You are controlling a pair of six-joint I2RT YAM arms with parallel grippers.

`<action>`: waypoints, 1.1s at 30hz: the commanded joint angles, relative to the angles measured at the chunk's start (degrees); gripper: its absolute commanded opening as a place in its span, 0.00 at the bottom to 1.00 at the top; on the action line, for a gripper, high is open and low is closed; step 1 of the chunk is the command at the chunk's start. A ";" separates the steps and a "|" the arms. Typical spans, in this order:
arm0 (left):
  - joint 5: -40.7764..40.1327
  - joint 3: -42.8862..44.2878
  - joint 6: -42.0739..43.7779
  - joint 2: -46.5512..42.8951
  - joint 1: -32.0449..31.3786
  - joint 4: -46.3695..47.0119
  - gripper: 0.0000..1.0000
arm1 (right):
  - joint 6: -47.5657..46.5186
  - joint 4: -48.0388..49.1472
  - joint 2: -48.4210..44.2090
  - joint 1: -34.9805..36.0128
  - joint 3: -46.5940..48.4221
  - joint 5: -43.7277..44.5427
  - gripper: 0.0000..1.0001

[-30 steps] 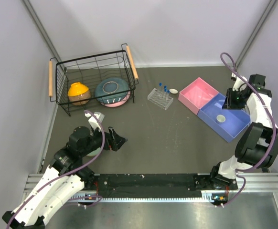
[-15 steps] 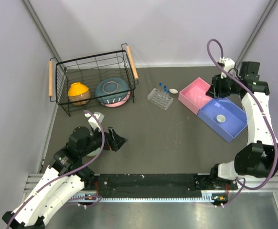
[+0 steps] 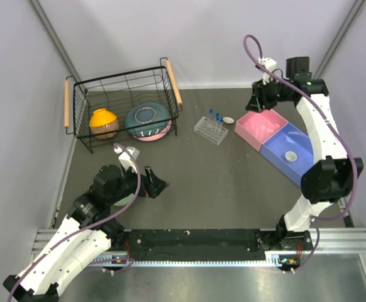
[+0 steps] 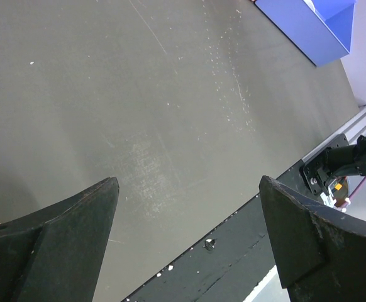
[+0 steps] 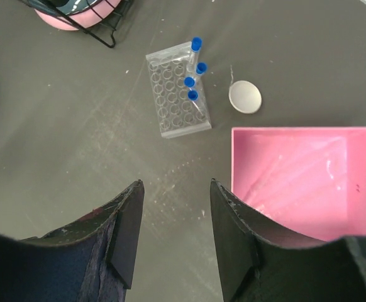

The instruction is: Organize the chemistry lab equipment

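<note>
So nearest the bases, the left gripper (image 4: pixel 188 184) hangs well above bare table (image 3: pixel 202 176), jaws spread wide with nothing in them. Further out on the right, one white cup (image 3: pixel 290 156) sits in the blue bin (image 3: pixel 305 162), which touches the pink bin (image 3: pixel 261 126). The clear tube rack (image 5: pixel 178 88) stands mid-table with four blue-capped tubes (image 5: pixel 189 82) along one edge, and the other white cup (image 5: pixel 244 97) lies just beside it. The right gripper (image 5: pixel 173 189) hovers above, also open and empty. The wire basket (image 3: pixel 123 107) is far left.

White arms (image 3: pixel 57 258) with black joints (image 3: pixel 326 179) and looping purple cables (image 3: pixel 246 45).
</note>
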 commanded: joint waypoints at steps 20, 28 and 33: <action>1.10 -2.14 -0.53 5.06 0.21 10.29 0.99 | -0.44 -2.18 28.63 8.51 24.71 2.28 0.48; 1.01 -2.67 0.18 5.76 0.21 10.82 0.99 | -0.70 -2.26 33.29 9.39 27.53 3.07 0.49; 0.75 -3.11 1.05 6.81 0.21 11.70 0.99 | -0.97 -2.18 36.19 10.00 29.20 3.86 0.51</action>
